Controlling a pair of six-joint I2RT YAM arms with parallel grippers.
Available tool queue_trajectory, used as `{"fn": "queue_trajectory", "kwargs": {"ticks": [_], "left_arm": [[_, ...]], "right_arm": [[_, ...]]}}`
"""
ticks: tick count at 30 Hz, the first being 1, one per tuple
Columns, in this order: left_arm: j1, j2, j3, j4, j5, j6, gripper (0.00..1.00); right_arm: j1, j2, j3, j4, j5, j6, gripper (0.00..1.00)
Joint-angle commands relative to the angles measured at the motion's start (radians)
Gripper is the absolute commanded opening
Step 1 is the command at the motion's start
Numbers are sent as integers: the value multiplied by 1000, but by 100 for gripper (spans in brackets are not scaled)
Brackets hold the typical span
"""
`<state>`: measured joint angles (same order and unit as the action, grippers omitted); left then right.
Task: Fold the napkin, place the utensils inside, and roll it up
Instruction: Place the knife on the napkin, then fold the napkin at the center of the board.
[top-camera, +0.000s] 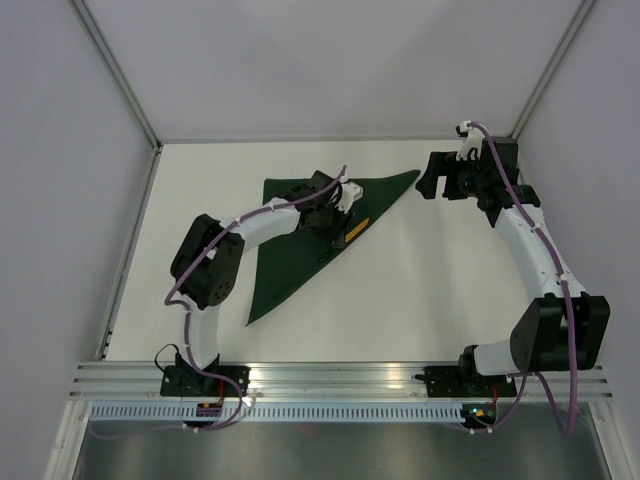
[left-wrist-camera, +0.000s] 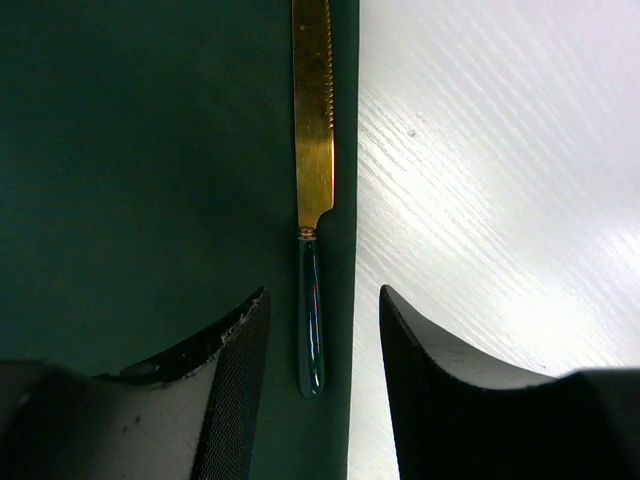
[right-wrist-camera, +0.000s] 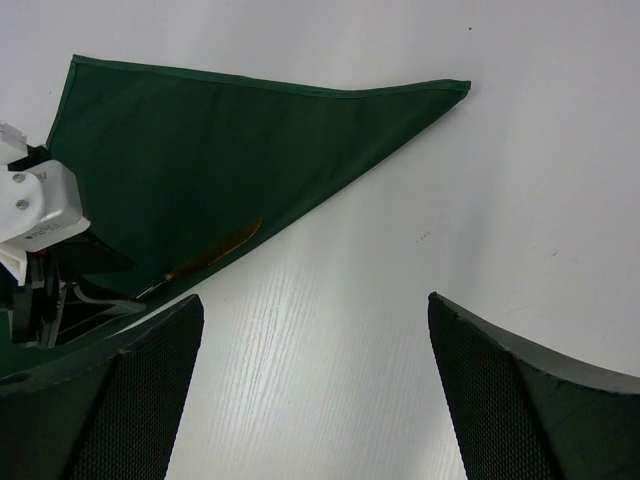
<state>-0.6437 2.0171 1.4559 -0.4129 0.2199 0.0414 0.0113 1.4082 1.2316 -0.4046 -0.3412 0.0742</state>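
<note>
A plain dark green cloth napkin (top-camera: 285, 270) lies folded into a triangle on the white table (top-camera: 420, 290). One long point of it reaches toward the right arm (top-camera: 535, 250) and another toward the arms' bases. On the napkin, just inside its long slanted edge and running along it, lies a slim knife with a gold blade and a dark teal handle (left-wrist-camera: 313, 200).

The left arm (top-camera: 215, 265) stretches across the napkin. Its jaws hang parted on either side of the knife handle. There is a clear gap on both sides, so they grip nothing. The right arm's jaws stand wide and empty above bare table, just past the napkin's right-hand tip.

I see no other utensils, so by my reckoning the folding is done and the filling has only begun.

The napkin looks light, limp and matte. It should pinch easily, but I would expect it to drag and bunch on the smooth table rather than keep its shape. The slanted edge by the knife seems the sensible place to take hold, nipping both layers at once so the fold does not come open. The knife is thin, stiff and probably slick. As the cloth turns over it, it could slide out of the open side.
</note>
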Motion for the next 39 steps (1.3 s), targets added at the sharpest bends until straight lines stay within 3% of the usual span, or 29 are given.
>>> {"fn": "queue_trajectory", "kwargs": {"ticks": [1,5,9,13,21,23,28,30,35,39], "left_arm": [[-4,-109,43,-1,12,-31,53],[27,-193,63,-12,-55,-103,56],[132,-331,83,-61,-138,-210,57],[231,-483,126,-153,-203,-352,60],[260,-658,291,-322,-267,-386,65],[262,-670,317,-342,-278,-388,65],[262,-702,330,-369,-277,-394,65],[262,-712,327,-380,-269,-393,65],[262,-738,301,-397,-292,-390,65],[262,-750,294,-400,-301,-383,66]], "right_arm": [[9,-8,23,1,-16,7,98],[36,-8,34,7,-30,-2,98],[131,-11,32,13,16,-56,97],[329,-6,19,39,114,-95,96],[786,145,29,124,321,-113,92],[846,182,43,131,364,-111,91],[1050,304,74,148,458,-154,82],[1125,352,94,148,479,-177,74],[1211,431,164,130,487,-188,56],[1269,477,204,128,498,-197,54]]}}
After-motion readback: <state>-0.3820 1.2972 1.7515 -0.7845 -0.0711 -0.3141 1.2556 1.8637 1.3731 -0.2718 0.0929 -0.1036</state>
